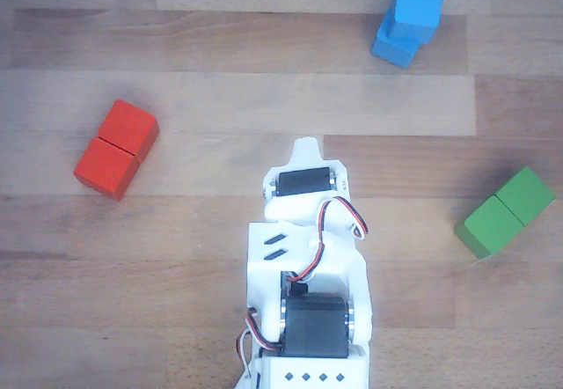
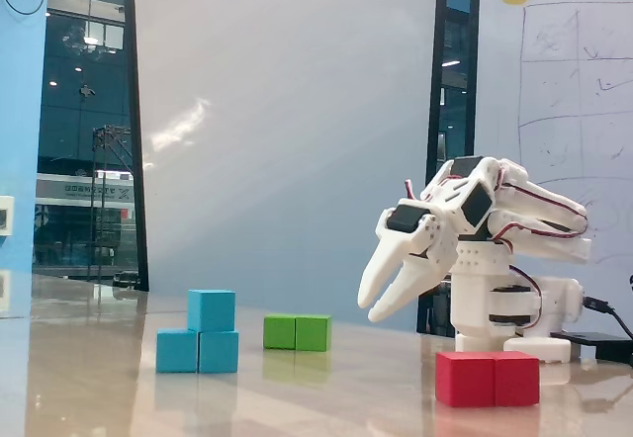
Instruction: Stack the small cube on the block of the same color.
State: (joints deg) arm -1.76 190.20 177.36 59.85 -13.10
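While the gripper (image 2: 370,297) hangs empty with jaws nearly shut, the small cube (image 2: 212,310) sits atop the blue block (image 2: 197,351); no containers.

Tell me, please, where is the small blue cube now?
In the fixed view, the small cube sits on top of the blue block, over its right half, at the left of the table, left of the green block.

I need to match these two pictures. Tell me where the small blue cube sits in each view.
Other view: the small cube is at the top right, resting on the blue oblong block.
Fixed view: the small cube is at lower left, on the right half of the blue oblong block.
Shared landmark: the green block, right edge in the other view, just right of the blue stack in the fixed view.
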